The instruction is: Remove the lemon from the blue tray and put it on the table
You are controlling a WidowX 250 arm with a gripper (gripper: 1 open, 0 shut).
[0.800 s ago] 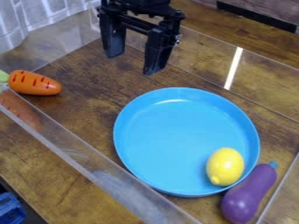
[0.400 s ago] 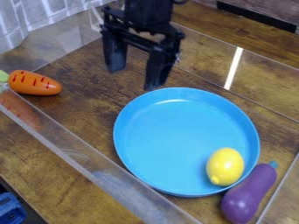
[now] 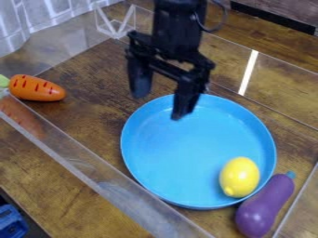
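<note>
We hold our fingers (image 3: 162,90) wide open above the tabletop (image 3: 93,116) and the far edge of the blue tray (image 3: 155,163). The lemon (image 3: 239,177) lies inside the tray, near its rim; just outside rests the eggplant (image 3: 263,205).

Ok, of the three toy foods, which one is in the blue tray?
The yellow lemon, inside the tray's rim; the orange carrot and purple eggplant are outside it.
</note>
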